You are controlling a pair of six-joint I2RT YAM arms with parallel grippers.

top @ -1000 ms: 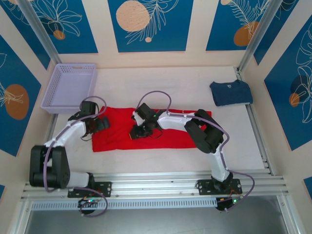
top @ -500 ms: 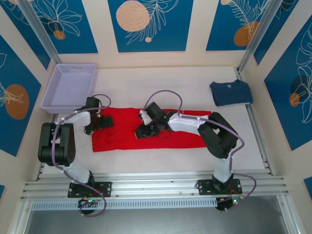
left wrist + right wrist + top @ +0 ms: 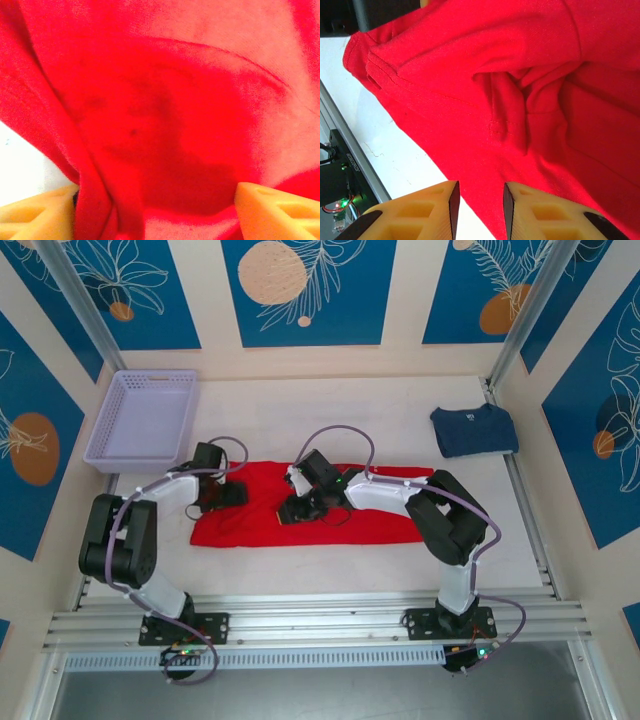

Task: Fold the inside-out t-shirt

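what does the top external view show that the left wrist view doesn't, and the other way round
Top external, not left wrist: the lavender basket at the far left, the navy t-shirt at the far right, the right hand over the middle of the red t-shirt, and that shirt's whole outline as a long strip.

Left wrist, not top external: up close, the left hand with its yellow fingers standing wide apart, and a fold of red cloth bunched against one of them.

Both: the red t-shirt, with the left hand at its left end.
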